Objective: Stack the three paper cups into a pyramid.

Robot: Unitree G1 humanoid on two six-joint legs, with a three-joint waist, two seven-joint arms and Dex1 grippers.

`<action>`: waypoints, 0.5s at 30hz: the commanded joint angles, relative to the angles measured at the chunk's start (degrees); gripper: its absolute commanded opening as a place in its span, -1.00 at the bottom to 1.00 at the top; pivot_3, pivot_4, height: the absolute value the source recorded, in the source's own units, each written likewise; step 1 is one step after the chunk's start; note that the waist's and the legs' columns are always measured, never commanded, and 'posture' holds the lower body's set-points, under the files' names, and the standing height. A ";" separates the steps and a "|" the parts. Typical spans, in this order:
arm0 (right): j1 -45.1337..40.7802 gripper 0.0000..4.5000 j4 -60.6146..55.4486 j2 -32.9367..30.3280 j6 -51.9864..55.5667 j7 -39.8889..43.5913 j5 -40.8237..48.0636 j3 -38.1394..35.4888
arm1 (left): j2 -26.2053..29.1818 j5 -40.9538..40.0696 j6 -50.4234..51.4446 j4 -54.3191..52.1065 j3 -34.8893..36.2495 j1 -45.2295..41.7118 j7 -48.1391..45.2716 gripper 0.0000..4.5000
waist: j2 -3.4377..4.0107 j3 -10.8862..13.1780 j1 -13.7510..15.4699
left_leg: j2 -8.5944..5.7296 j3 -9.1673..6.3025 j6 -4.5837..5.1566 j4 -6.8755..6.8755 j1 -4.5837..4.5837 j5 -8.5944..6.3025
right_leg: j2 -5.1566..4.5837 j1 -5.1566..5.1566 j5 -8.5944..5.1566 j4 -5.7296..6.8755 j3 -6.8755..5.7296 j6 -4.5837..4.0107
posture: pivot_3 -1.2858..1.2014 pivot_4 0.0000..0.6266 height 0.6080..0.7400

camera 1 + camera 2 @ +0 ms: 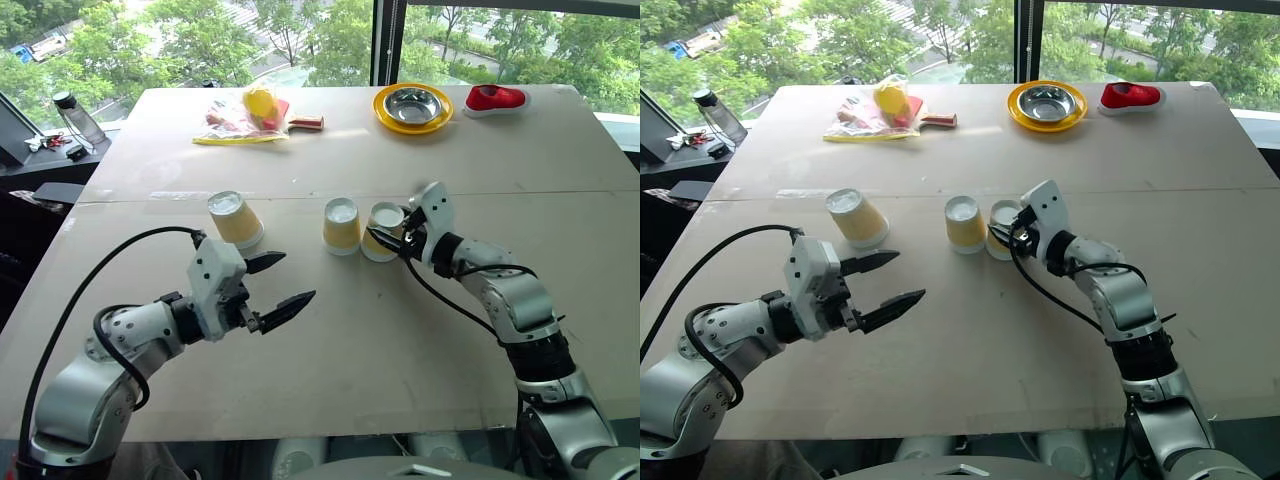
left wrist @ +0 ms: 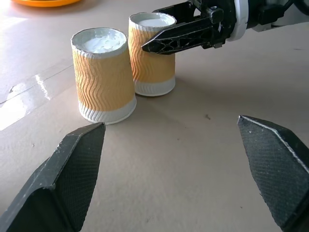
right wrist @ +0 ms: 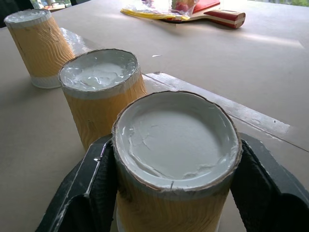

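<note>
Left end effector [image 1: 283, 281]: nearest the robot, low over the desk [image 1: 330, 380], fingers spread wide with nothing between them, pointing toward the cups.

Right end effector [image 1: 385, 240]: further out, fingers pinched on the right cup [image 1: 381, 232], one finger on each side of its ribbed wall. The wrist view confirms the grip, with the cup's white base facing up. Whether this cup sits flat on the desk or is slightly lifted and tilted cannot be settled from these views.

Middle cup [image 1: 341, 225]: inverted, standing on the desk just beside the held cup. From the left wrist view the two appear very close; contact between them is probable but not certain.

Left cup [image 1: 236, 219]: inverted, standing flat on its rim, set well apart from the other two, beyond the left end effector.

All three cups are at desk level in a rough row near the seam across the desk. No cup rests on top of another.

Far edge of desk: a red-handled paddle [image 1: 300, 122] lying with a yellow bag [image 1: 240, 120], a steel bowl [image 1: 413, 104] on a yellow plate [image 1: 383, 112], and a red object [image 1: 497, 98]. A bottle [image 1: 78, 118] stands off the far left corner.
</note>
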 commanded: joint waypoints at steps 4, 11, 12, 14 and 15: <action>-1.97 0.33 1.05 0.82 -3.01 1.44 -1.46 0.28 | -0.55 -0.35 -1.76 -2.64 2.38 -0.02 1.61 1.00 | 0.00 0.00 -0.35 | 0.01 0.00 0.00 0.00 0.01 0.00 | 0.00 -0.01 0.00 0.03 0.00 0.00 | 0.03 -0.52 1.00; -2.70 0.33 2.85 1.90 -4.98 2.17 -3.13 0.74 | -1.09 -0.52 -1.79 -2.74 1.93 -0.23 2.40 1.00 | 0.00 0.00 -0.57 | 0.01 0.00 0.00 0.00 0.01 0.00 | 0.00 -0.01 0.00 0.04 0.00 0.00 | 0.03 -0.52 1.00; -2.77 0.44 2.98 1.94 -5.00 2.41 -3.11 0.69 | -1.19 -0.69 -1.73 -2.70 1.86 -0.43 2.46 1.00 | 0.00 0.00 -0.57 | 0.01 0.01 0.00 0.00 0.01 0.00 | 0.00 -0.01 0.00 0.04 0.01 0.00 | 0.03 -0.52 1.00; -2.79 0.62 3.08 2.05 -4.83 2.93 -2.76 0.18 | -1.48 -0.91 -1.81 -2.52 1.71 -0.83 2.56 1.00 | 0.00 0.00 -0.58 | 0.01 0.00 0.00 0.00 0.01 0.00 | 0.00 -0.01 0.00 0.05 0.00 0.00 | 0.03 -0.52 1.00; -2.68 0.79 3.04 2.07 -5.36 2.80 -2.96 -0.10 | -1.94 -0.87 -2.11 -2.47 1.69 -0.94 2.86 1.00 | 0.00 0.00 -0.57 | 0.01 0.00 0.00 0.00 0.01 0.00 | 0.00 -0.01 0.00 0.06 0.00 0.00 | 0.03 -0.52 1.00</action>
